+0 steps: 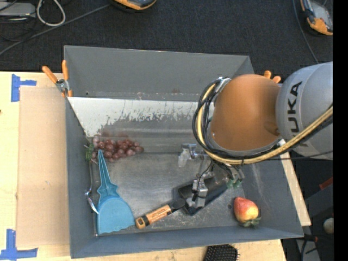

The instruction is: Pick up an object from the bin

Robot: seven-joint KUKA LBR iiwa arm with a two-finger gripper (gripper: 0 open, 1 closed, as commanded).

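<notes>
A KUKA arm, its wrist under an orange cover [244,113], hangs its gripper [201,193] low over the black head of an orange-handled tool [163,213] in a grey metal bin [163,86]. Whether the grip is released or clenched cannot be told from this angle, and nothing is seen held. The tool lies flat on the bin floor right of centre, near the front wall, with its handle pointing to the view's lower left. It is the likeliest candidate for the pick, since it lies directly beneath the gripper. A red-and-yellow fruit [246,211] rests in the front right corner, near the tool but apart from it. A small grey metal piece [187,155] sits just behind the gripper. The middle of the floor is bare, leaving room to lift straight up or draw leftward, while the sloping front and right walls stand close and would crowd a wide approach. A blue scoop [111,211] and a bunch of dark grapes [115,148] lie along the left wall, well apart.
</notes>
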